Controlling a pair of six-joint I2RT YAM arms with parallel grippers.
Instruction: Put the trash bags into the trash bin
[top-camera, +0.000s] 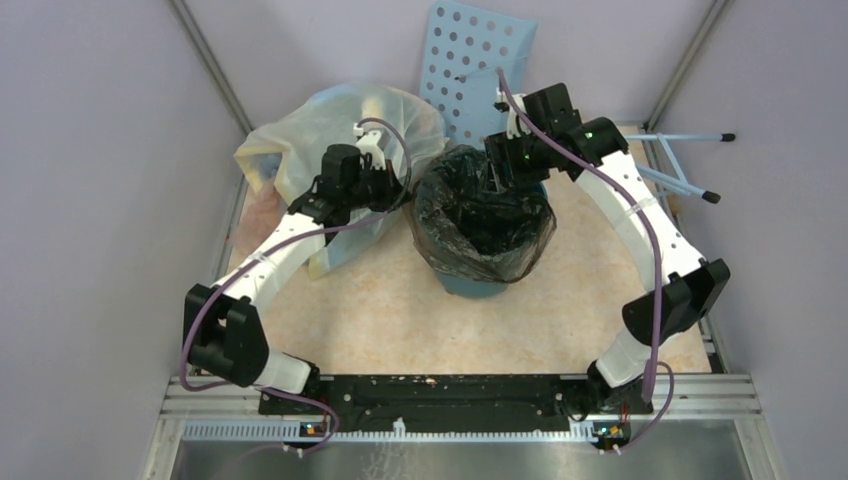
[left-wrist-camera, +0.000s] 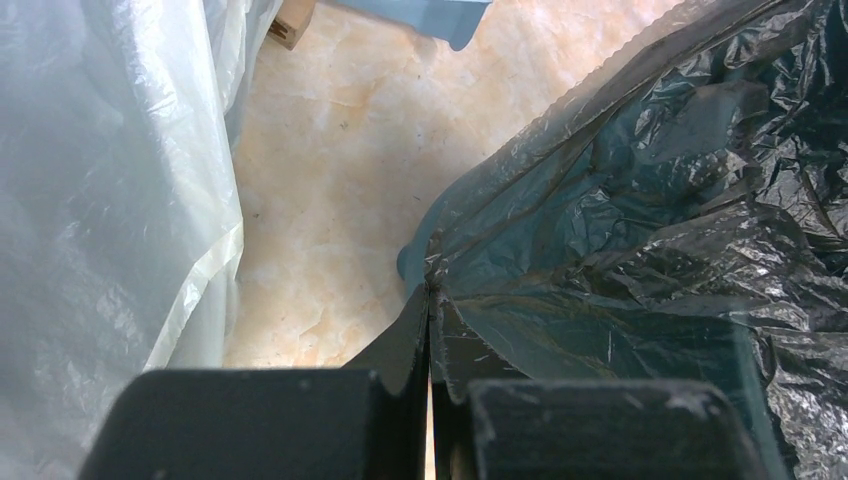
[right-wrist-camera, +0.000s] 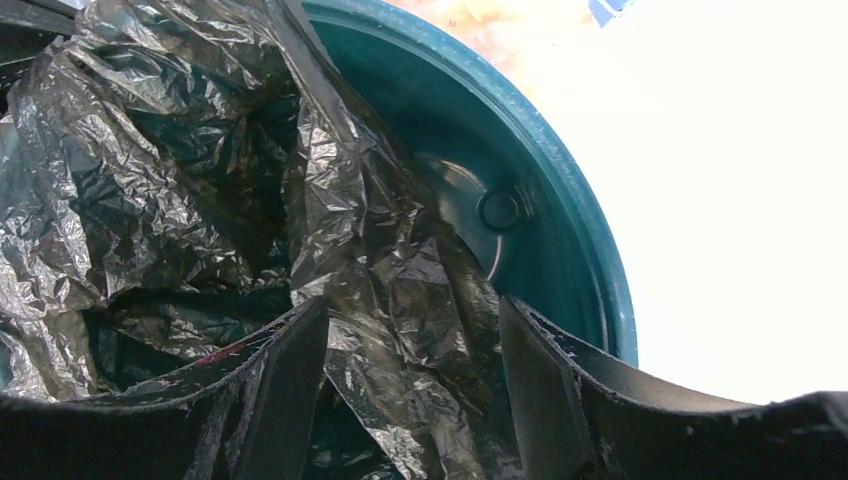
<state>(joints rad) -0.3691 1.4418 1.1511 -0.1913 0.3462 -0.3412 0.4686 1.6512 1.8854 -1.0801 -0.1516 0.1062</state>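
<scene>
The dark crinkly trash bag (top-camera: 483, 222) is draped over and inside the teal trash bin (top-camera: 478, 283) at the table's middle back. My left gripper (top-camera: 398, 190) is at the bin's left side, shut on the bag's edge (left-wrist-camera: 520, 250); the fingertips (left-wrist-camera: 428, 300) pinch the plastic outside the bin wall. My right gripper (top-camera: 505, 172) hangs over the bin's far rim, open. In the right wrist view its fingers (right-wrist-camera: 290, 350) straddle a fold of the bag (right-wrist-camera: 390, 290) inside the bin, and the bin's bare teal inner wall (right-wrist-camera: 470, 150) shows to the right.
A large pale yellowish stuffed bag (top-camera: 320, 130) lies behind my left arm, close on the left in the left wrist view (left-wrist-camera: 100, 200). A light blue perforated panel (top-camera: 475, 60) leans at the back wall. Thin blue rods (top-camera: 680, 160) stick out at the right.
</scene>
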